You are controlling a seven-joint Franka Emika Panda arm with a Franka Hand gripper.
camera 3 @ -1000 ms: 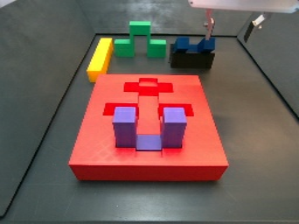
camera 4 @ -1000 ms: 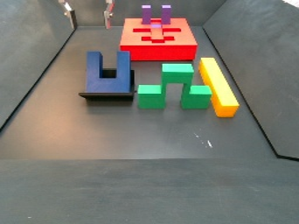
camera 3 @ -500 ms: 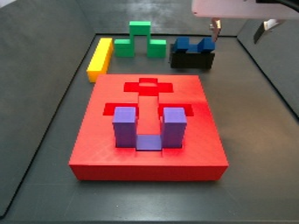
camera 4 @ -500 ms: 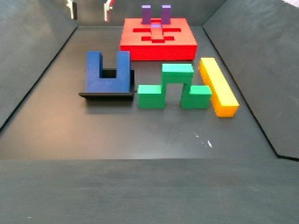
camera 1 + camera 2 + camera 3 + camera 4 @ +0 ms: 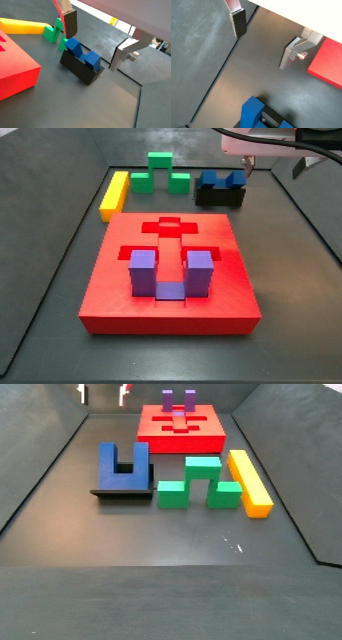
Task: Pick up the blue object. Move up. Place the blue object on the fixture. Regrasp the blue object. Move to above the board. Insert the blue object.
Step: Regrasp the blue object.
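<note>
In a side view, going left to right, one yellow bar (image 5: 115,193) lies along the floor, one green stepped block (image 5: 160,173) stands behind it, and one blue object (image 5: 221,178) sits on top of the one black fixture (image 5: 221,196), with the gripper (image 5: 245,166) hanging above and just right of it, only partly in frame. In front of these lies the single red board (image 5: 168,278), with one purple U-shaped block (image 5: 170,276) standing in its near recess and a cross-shaped cut-out empty behind it. Another side view shows the blue object (image 5: 123,466) standing upright, prongs pointing up; there the gripper (image 5: 104,393) is just two fingertips at the frame's upper edge. Only the wrist views show the jaws plainly: the two fingers (image 5: 69,24) stand wide apart with nothing between them, and the gripper (image 5: 97,37) is above the blue object (image 5: 83,54), not touching it. In a wrist view the gripper (image 5: 265,39) hangs over bare floor, the blue object (image 5: 253,113) well off to one side.
</note>
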